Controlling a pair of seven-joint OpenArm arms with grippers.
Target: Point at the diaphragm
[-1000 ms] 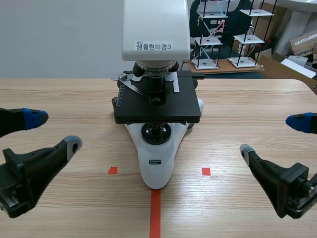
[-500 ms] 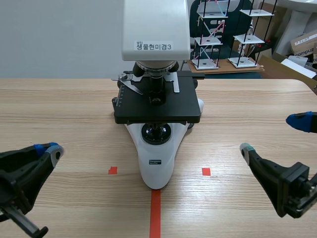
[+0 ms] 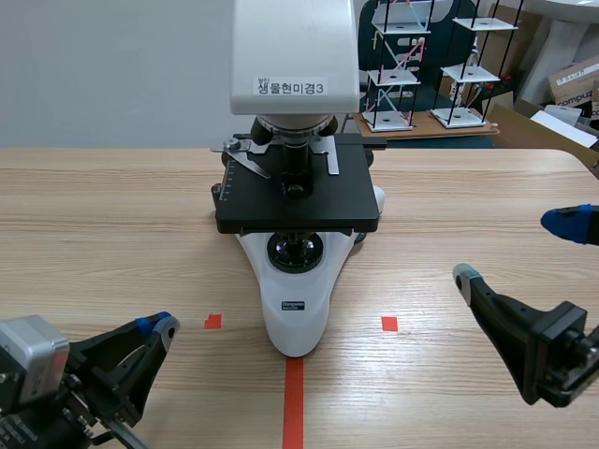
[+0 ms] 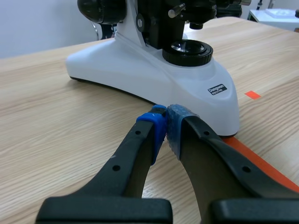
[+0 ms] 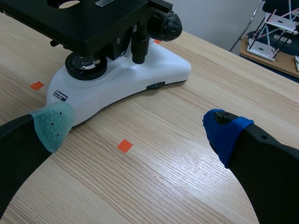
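Observation:
A white microscope (image 3: 295, 309) with a black stage (image 3: 298, 198) stands mid-table. Its diaphragm sits in the black assembly under the stage (image 4: 161, 23), above the round lamp lens (image 4: 189, 50) on the base; the stage hides most of it in the scene view. My left gripper (image 3: 161, 326) is low at the front left, shut on nothing, with its blue pads pressed together. In the left wrist view its tips (image 4: 166, 119) lie a short way off the white base (image 4: 140, 74), aimed toward the lamp lens. My right gripper (image 3: 518, 251) stands open to the right of the microscope, nothing between its fingers (image 5: 53, 122).
Orange-red tape marks (image 3: 294, 402) lie on the wooden table in front of the microscope. Behind the table's far right edge stand wire model racks (image 3: 465, 70) and cardboard boxes (image 3: 573, 82). Bare wood (image 3: 112, 215) stretches to either side of the microscope.
My left gripper closed from wide open and dropped almost straight down, its tips now turned toward the microscope base. The right arm has barely moved.

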